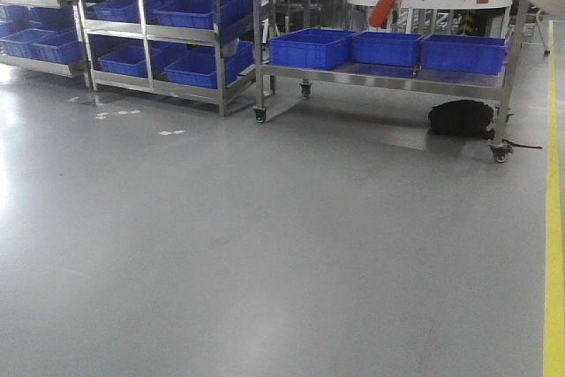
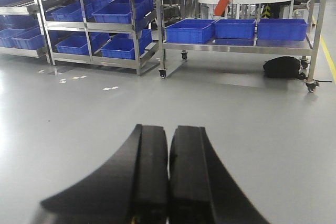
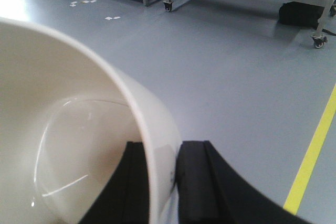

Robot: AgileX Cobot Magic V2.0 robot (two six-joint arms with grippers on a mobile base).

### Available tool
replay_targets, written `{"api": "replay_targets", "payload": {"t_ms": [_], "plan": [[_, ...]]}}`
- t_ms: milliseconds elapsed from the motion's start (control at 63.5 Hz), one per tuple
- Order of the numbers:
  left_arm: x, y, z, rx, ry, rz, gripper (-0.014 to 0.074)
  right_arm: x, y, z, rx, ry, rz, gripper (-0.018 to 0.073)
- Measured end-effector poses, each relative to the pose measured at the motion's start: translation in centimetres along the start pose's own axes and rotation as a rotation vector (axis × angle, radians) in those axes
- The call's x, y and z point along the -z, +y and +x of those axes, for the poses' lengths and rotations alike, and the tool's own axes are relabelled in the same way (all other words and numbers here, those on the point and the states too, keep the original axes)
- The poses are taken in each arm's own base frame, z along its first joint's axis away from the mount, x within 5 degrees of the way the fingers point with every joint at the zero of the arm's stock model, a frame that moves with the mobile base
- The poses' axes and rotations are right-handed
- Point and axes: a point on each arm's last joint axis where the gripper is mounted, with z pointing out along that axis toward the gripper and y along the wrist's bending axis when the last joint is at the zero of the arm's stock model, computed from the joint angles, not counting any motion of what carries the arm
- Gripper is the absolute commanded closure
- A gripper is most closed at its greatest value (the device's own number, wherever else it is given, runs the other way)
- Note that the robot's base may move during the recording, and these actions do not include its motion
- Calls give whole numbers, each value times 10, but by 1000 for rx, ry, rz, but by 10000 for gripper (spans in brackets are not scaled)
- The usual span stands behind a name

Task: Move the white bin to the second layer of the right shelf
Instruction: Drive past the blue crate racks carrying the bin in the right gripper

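The grey floor (image 1: pixel 265 245) fills most of every view, and a yellow line (image 1: pixel 554 218) runs along its right edge. Across it, well apart from the robot, stand steel shelving racks (image 1: pixel 146 37) and a wheeled steel cart (image 1: pixel 388 77), both loaded with blue crates (image 1: pixel 311 48). I cannot make out a sloping roller level among them, so the right shelf second layer goes unplaced here.

The white bin (image 3: pixel 63 129) is off the ground in the right gripper (image 3: pixel 163 166). The gripper is clamped on the bin's wall at the rim, with one finger inside and one outside. The tub spreads leftward from the grip, its mouth tilted toward the wrist camera. The left gripper (image 2: pixel 169 150) is pressed closed on nothing.

Judging from this, the right arm alone carries the load, and every shelf lies ahead. The base would have to close that gap before the bin can be placed.

A black bag (image 1: pixel 461 118) lies under the cart.
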Motion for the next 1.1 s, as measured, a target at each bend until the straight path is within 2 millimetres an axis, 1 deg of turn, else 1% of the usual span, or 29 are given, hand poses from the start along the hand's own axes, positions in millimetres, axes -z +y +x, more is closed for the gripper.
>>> {"api": "replay_targets", "payload": {"t_ms": [1102], "plan": [[0, 0, 0, 0, 0, 0, 512, 0, 0, 0, 0, 0, 0, 503]]}}
